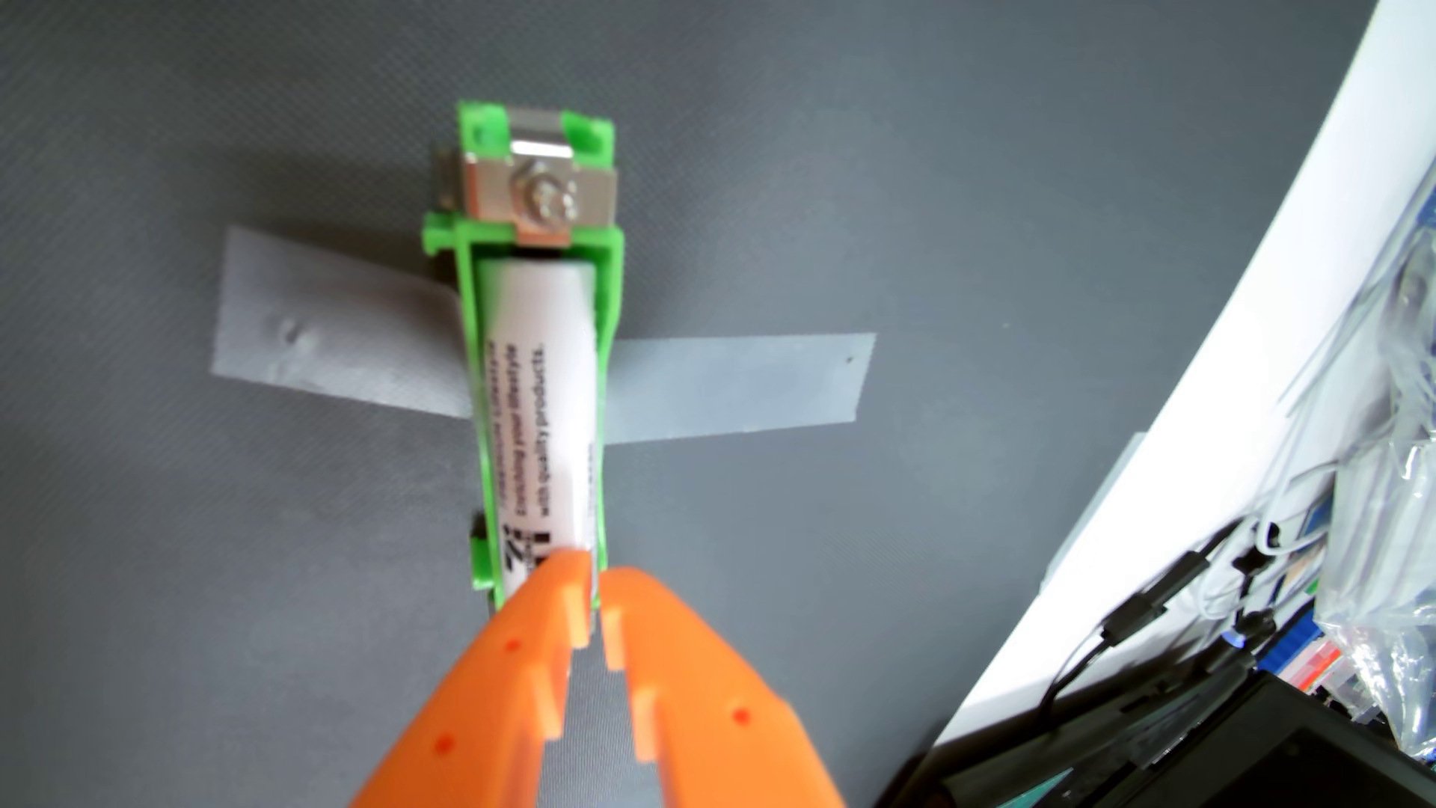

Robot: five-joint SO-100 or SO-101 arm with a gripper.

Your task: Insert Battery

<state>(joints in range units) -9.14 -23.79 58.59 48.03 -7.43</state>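
Observation:
A white cylindrical battery (544, 388) with black print lies lengthwise in a green plastic holder (474, 350) on a grey mat. Its far end sits under the metal contact plate with a bolt (544, 203). The holder is fixed to the mat with strips of grey tape (738, 384). My orange gripper (598, 579) comes in from the bottom edge. Its toothed fingers are almost closed, with only a thin gap and nothing between them. The tips rest over the battery's near end, which they hide, along with the holder's near end.
The grey mat (194, 583) spreads to the left and below. At the right a white board edge (1165, 350) runs diagonally. Beyond it lie black cables (1150, 614), clear plastic bags (1391, 466) and a black device (1204, 746).

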